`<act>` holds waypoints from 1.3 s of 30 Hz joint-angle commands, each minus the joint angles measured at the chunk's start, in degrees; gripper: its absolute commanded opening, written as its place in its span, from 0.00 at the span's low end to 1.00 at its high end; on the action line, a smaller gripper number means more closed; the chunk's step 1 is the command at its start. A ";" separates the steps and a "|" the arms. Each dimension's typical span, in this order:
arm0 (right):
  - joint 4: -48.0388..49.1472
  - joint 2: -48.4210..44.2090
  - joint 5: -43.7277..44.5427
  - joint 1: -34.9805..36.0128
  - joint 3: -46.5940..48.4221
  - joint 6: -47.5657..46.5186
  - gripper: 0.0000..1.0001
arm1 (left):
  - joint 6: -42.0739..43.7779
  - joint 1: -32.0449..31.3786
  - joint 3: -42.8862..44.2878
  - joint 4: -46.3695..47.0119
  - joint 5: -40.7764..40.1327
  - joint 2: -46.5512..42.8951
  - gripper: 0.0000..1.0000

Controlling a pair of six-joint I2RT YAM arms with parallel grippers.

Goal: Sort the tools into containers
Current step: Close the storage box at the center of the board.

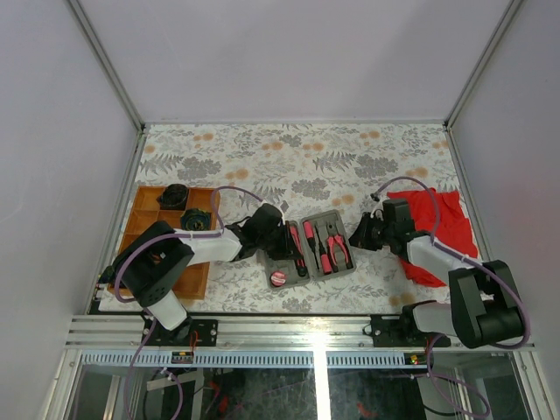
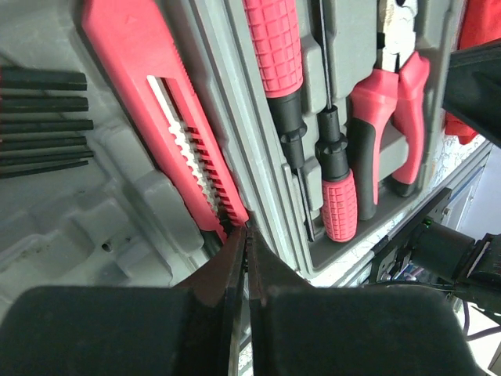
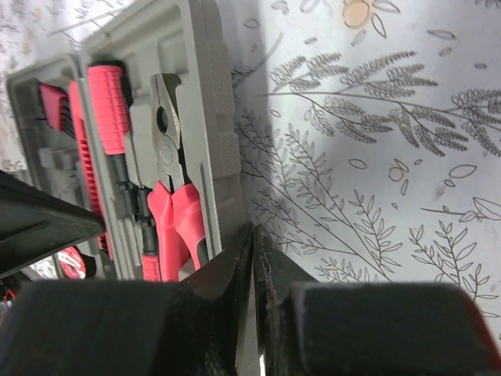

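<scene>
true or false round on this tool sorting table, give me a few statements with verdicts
1. The pliers lie in the grey case. True.
2. The red cloth lies left of the case. False: it lies to the right of it.
3. The right gripper is wide open. False: its fingers are shut together, beside the case's edge.
4. The wooden tray sits left of the case. True.
5. The pink disc lies in the tray. False: it sits in the case.
</scene>
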 commanded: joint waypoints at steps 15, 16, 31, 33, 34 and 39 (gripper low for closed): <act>1.11 -10.33 -20.65 3.50 1.30 6.36 0.11 | 0.38 -1.37 1.26 2.52 -0.08 4.36 0.00; 1.03 -10.35 -20.49 4.11 1.48 6.56 0.11 | 0.37 -1.36 1.39 2.56 0.00 4.48 0.00; 1.10 -9.45 -16.09 11.22 3.45 8.18 0.13 | 0.35 -1.41 2.78 1.23 -0.04 3.82 0.00; 1.23 -9.08 -16.28 11.40 3.37 8.22 0.13 | 0.45 -1.41 2.84 0.86 -0.20 3.57 0.00; 1.41 -8.97 -16.35 11.56 3.22 8.35 0.13 | 0.51 -1.42 2.76 0.72 -0.21 3.46 0.00; 3.46 -8.24 -17.28 12.41 3.14 9.37 0.13 | 0.32 -1.41 2.22 0.71 -0.38 2.95 0.00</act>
